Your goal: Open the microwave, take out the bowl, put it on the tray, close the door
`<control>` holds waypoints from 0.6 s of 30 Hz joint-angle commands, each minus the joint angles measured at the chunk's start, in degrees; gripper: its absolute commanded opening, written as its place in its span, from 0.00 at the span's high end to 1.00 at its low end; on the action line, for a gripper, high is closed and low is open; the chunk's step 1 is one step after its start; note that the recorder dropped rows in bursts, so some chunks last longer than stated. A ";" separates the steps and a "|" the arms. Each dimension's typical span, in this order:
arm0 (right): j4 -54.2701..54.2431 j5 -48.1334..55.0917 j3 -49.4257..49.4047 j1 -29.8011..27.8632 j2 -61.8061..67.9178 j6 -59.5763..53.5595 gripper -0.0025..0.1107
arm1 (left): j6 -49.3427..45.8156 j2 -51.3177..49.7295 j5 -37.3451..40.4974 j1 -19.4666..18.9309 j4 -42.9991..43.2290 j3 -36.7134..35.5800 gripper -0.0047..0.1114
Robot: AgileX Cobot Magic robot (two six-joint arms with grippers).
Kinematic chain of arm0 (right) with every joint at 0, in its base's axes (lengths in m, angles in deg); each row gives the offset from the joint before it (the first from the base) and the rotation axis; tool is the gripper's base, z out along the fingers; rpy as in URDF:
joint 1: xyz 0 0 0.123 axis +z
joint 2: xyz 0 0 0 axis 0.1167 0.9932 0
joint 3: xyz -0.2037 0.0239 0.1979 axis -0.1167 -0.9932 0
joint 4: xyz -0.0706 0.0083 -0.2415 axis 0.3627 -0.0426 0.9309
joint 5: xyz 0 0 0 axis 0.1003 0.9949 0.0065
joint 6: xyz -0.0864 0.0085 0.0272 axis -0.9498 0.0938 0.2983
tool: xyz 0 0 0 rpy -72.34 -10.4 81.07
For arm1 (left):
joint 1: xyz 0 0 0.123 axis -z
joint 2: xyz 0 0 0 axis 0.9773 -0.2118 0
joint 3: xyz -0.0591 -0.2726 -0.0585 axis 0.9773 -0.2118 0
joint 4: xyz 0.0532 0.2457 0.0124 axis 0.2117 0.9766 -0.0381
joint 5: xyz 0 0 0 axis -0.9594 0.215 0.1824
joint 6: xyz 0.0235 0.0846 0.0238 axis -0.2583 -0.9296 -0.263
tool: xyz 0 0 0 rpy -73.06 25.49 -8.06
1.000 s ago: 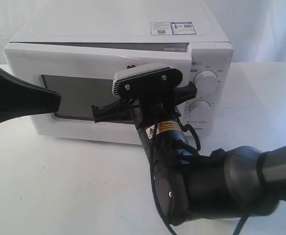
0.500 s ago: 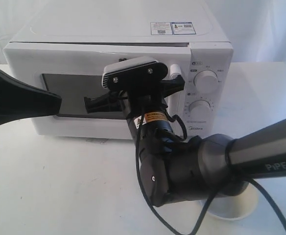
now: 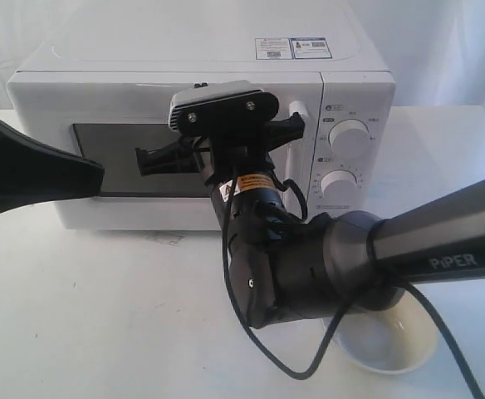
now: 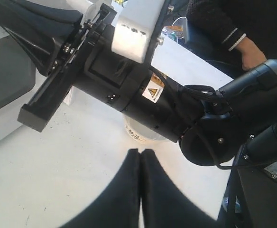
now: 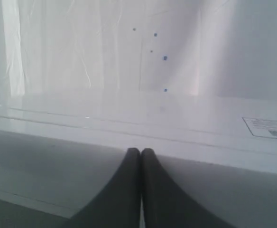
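Door [image 3: 101, 100] looks flush with microwave [image 3: 201, 50] front, so closing seems done. Bowl [image 3: 389, 342] out, on desk [image 3: 101, 316] before microwave's knob side; tray not discernible. Both right jaws and left jaws pinched together, empty, near microwave front. Remaining: likely only arm withdrawal.

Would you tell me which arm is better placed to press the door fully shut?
The right. The right pincer, shut, is at the upper front of the door, near the handle. The left pincer, also shut, hangs on the side far from the handle and seems apart from the door.
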 commanded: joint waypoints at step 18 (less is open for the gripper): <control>-16.15 2.05 -13.52 11.67 -16.91 -8.94 0.98 | -20.39 11.93 -11.03 0.14 -26.52 -16.22 0.96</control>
